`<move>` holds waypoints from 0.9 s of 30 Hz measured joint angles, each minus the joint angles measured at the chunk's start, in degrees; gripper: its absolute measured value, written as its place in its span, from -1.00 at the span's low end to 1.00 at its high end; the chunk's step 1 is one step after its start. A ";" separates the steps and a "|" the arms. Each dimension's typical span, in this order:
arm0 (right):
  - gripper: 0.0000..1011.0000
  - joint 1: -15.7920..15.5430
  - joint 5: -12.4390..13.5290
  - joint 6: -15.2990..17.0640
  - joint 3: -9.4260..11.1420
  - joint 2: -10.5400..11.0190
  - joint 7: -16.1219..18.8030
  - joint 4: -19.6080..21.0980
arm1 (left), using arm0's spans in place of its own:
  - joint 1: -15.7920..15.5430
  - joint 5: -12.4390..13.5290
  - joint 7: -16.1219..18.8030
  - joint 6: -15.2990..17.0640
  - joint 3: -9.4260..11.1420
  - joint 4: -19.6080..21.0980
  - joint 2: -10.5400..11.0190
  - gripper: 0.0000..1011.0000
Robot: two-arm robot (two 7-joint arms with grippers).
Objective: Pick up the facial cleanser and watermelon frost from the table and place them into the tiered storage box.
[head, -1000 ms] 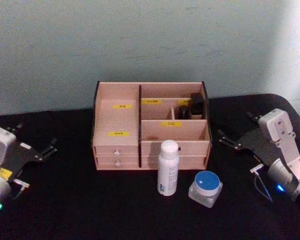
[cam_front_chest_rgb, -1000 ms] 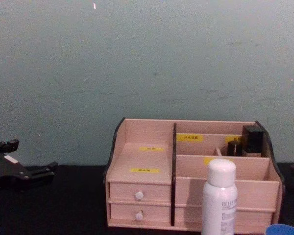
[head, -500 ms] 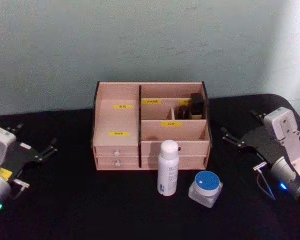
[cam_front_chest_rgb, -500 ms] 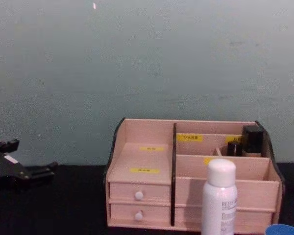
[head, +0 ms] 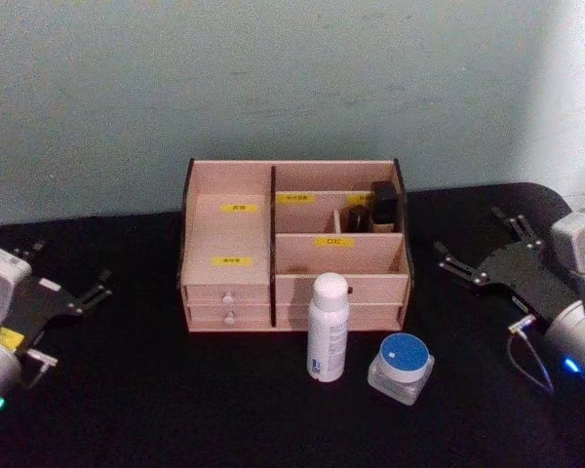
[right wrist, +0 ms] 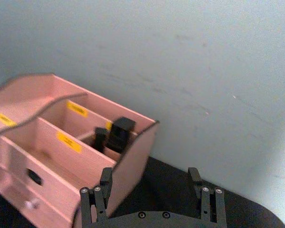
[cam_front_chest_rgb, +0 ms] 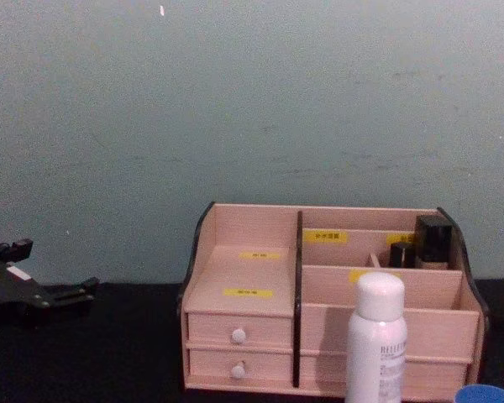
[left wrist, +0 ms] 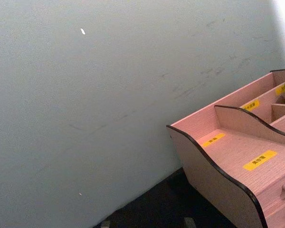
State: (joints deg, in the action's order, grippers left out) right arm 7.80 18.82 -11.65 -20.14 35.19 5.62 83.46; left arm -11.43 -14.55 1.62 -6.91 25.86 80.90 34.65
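Black tabletop [head: 127, 409] across the whole foreground, set against a pale grey-green wall [head: 273, 78]. At the centre and toward the back, the pale pink wooden tiered storage box [head: 341, 290], with dark side edges, yellow labels, stepped open compartments and two small white-knobbed drawers [head: 227, 297] at its lower left. Well off to the box's right, raised over the table, the black right gripper [head: 470, 236], its fingers spread wide and holding nothing, tips aimed at the box's right side wall but apart from it. Well off to the box's left, the black left gripper [head: 68, 268], likewise wide apart and empty, angled toward the box. Just in front of the box's right-hand front panel, upright on the table, the tall slim white cylindrical bottle of facial cleanser [head: 328, 327] with a rounded white cap and small dark lettering on its side. A little farther forward from the box, off its right front corner, the squat clear frosted jar of watermelon frost [head: 401, 366] with a round blue lid, resting on the table, outside the box. Inside the box's rear right compartment, two small black containers [head: 384, 203], upright, the taller one against the right side wall.
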 joint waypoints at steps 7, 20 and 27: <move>0.98 -2.33 5.57 -2.13 2.08 1.48 7.18 2.49 | 0.00 0.00 0.00 0.00 0.00 0.00 0.00 0.98; 0.98 -3.78 9.72 -1.92 1.25 3.59 20.62 4.19 | 0.00 0.00 0.00 0.00 0.00 0.00 0.00 0.98; 0.98 -3.14 9.82 -0.62 -0.44 3.38 25.96 3.97 | 0.00 0.00 0.00 0.00 0.00 0.00 0.00 0.98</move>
State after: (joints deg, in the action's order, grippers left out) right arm 4.66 28.64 -12.26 -20.58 38.57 31.58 87.43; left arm -11.43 -14.55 1.62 -6.91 25.86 80.90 34.65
